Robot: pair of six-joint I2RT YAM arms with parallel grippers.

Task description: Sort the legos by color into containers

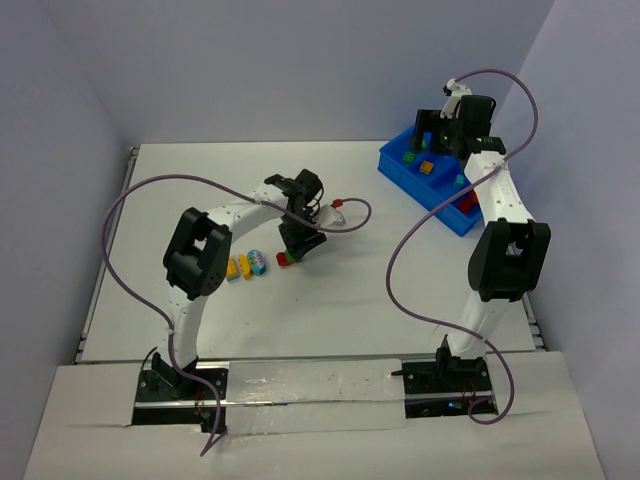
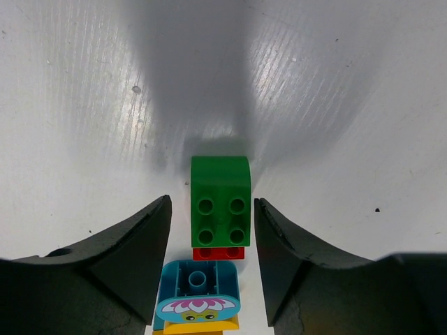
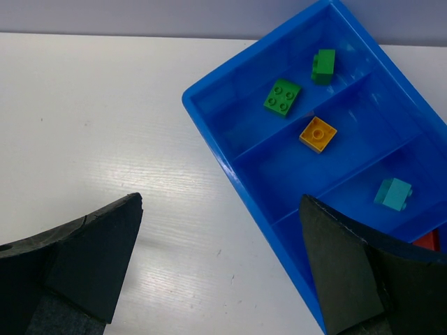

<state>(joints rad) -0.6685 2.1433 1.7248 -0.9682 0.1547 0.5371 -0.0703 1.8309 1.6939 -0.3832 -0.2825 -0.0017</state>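
Note:
A green brick stacked on a red one [image 2: 221, 199] lies on the white table between the open fingers of my left gripper [image 2: 212, 202], with small gaps on both sides; the pair also shows in the top view [image 1: 286, 258] just below the left gripper [image 1: 298, 243]. A light blue brick with a flower face [image 2: 198, 286] sits beside a yellow one [image 2: 188, 326] just behind it. The blue bin [image 3: 209, 132] holds two green bricks [image 3: 283, 96], an orange brick [image 3: 318, 134], a teal brick [image 3: 392, 194] and a red brick [image 3: 427, 241] in separate compartments. My right gripper [image 3: 222, 209] is open and empty above the bin's far end.
Yellow, orange and light blue bricks [image 1: 245, 266] lie in a row on the table left of the left gripper. The bin [image 1: 398, 172] stands at the far right. Purple cables arc over the table from both arms.

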